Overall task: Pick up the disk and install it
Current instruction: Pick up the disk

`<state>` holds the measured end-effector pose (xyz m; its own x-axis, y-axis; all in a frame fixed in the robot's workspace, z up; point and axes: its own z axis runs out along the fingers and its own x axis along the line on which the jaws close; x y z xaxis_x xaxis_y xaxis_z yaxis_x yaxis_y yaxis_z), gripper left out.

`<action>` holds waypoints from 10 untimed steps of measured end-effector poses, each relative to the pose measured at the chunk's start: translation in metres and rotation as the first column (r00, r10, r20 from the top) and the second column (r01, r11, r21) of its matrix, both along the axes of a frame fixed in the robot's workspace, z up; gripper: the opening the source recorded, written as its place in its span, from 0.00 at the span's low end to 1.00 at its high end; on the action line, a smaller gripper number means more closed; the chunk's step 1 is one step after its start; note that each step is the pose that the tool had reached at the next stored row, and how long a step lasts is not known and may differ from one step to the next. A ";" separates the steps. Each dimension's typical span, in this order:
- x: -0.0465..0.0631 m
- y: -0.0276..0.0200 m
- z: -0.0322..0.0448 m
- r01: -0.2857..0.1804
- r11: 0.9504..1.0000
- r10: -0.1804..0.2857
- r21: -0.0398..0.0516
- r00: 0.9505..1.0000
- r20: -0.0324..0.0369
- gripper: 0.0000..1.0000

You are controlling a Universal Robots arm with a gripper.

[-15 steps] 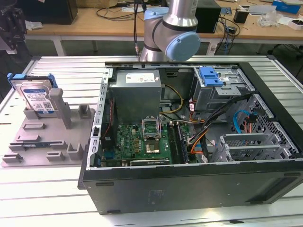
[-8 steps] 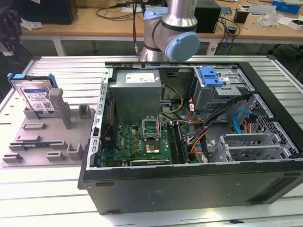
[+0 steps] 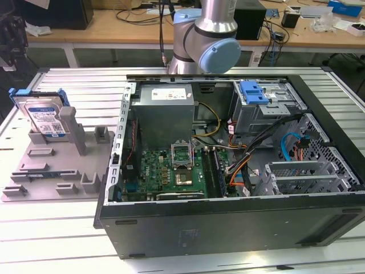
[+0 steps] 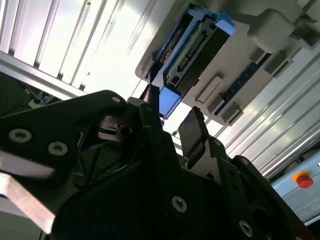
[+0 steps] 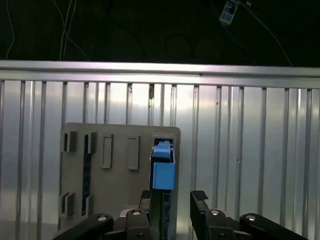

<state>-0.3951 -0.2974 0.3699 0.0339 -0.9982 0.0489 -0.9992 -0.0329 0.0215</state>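
The one gripper [image 5: 172, 197] has its two black fingers [image 5: 199, 197] set apart, with open space between them and nothing held or touched. In both wrist views the one disk [image 5: 163, 172] lies beyond the fingertips, seen edge-on and roughly in line with the gap, clear of both fingers. It stands on edge in its blue carrier, slotted into a grey holder [image 5: 117, 145] on the ribbed metal table [image 5: 240, 150]. In the exterior view the disk [image 3: 44, 117] is at the exterior view's left, well apart from the one open computer case [image 3: 228, 228]; the arm [image 3: 214, 34] rises behind the case.
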 end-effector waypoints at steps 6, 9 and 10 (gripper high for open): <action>-0.003 -0.0024 -0.0030 0.005 1.000 -0.005 0.000 1.000 0.003 0.44; -0.004 -0.0053 -0.0041 0.006 1.000 -0.006 0.000 1.000 0.003 0.44; -0.004 -0.0071 -0.0047 0.006 1.000 -0.006 0.000 1.000 0.003 0.44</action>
